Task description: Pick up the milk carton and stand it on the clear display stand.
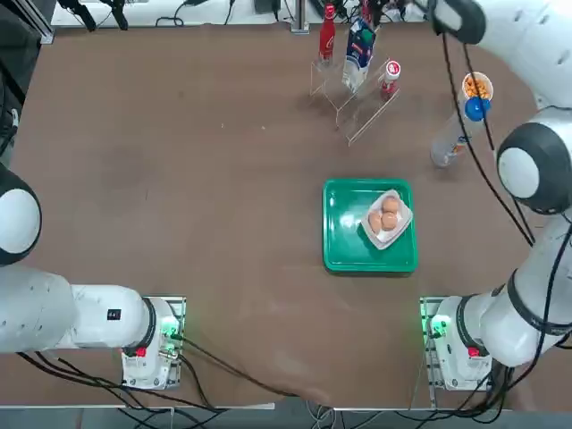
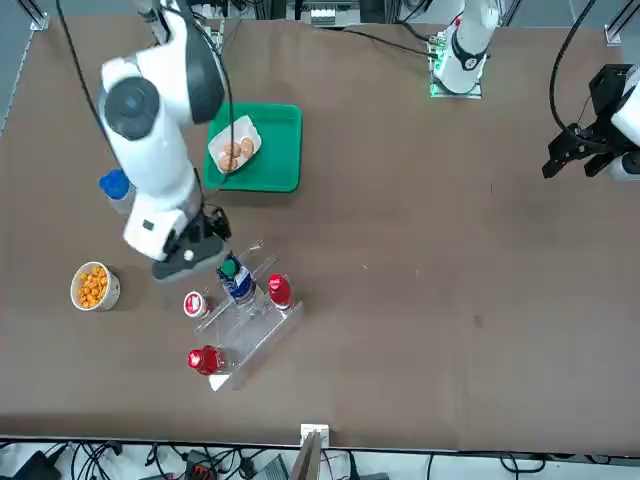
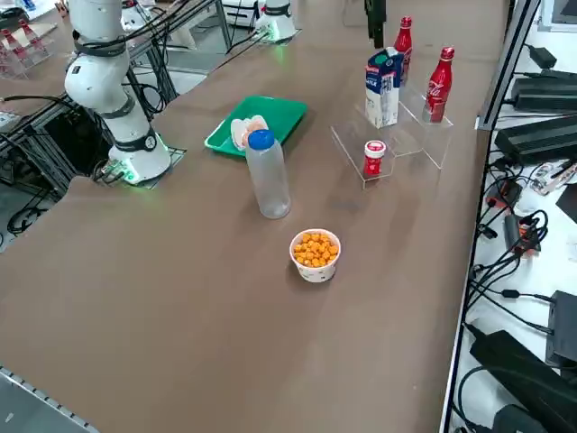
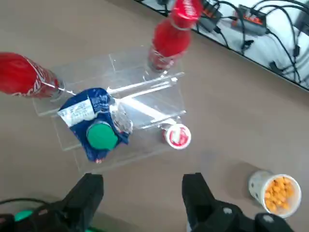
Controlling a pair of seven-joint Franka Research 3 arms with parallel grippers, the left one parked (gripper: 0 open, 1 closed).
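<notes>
While the right gripper [image 4: 142, 181] hangs above the table near the clear display stand [image 1: 353, 105], its fingers are wide apart, nothing between them. Milk carton [image 3: 382, 90]: upright on the stand, green cap [image 4: 102, 136] up. Also on the stand: two red bottles [image 3: 439, 86] [image 3: 404, 45] and a small red bottle with a white-rimmed cap [image 3: 374, 157]. Right of the stand: cup of orange pieces [image 3: 315, 255], blue-capped bottle [image 3: 268, 176]. Between stand and arm bases: green tray [image 1: 344, 250], holding a white egg pack [image 1: 387, 220].
</notes>
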